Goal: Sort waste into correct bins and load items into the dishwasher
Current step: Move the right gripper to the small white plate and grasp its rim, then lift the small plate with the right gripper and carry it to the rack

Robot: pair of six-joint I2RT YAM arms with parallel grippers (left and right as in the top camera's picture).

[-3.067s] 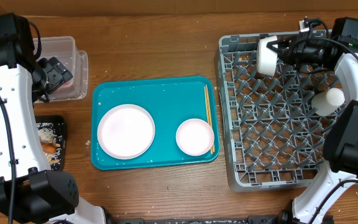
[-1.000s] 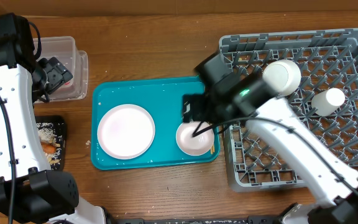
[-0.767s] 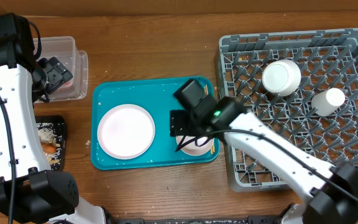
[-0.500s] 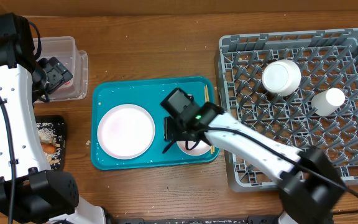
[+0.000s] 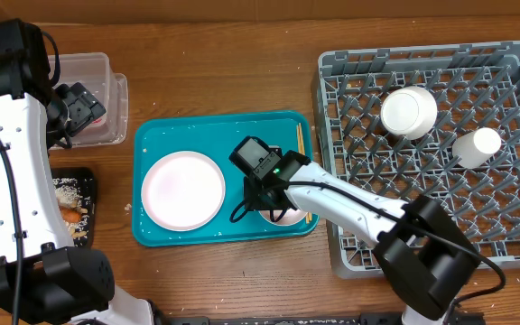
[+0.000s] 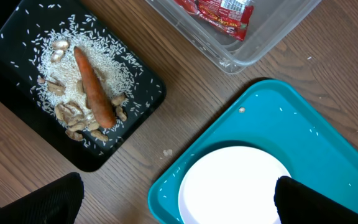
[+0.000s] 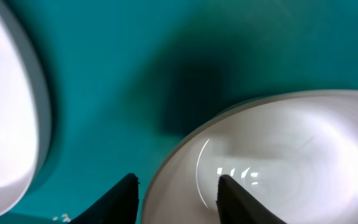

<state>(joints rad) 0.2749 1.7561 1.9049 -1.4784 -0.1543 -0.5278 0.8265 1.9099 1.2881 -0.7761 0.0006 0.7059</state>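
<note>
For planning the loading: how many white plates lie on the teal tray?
2. The large plate lies on the left half of the teal tray; the small plate lies on the right half, its rim between the fingers of the right gripper. No other seems hidden.

Table (image 5: 242, 72) holds teal tray (image 5: 233, 135), rack (image 5: 377, 56) (grey), tub (image 5: 84, 59).

White arm links (image 5: 30, 171), black joints (image 5: 12, 50) and fingers (image 7: 238, 202), black cables (image 5: 11, 208), green light (image 5: 276, 166)
</note>
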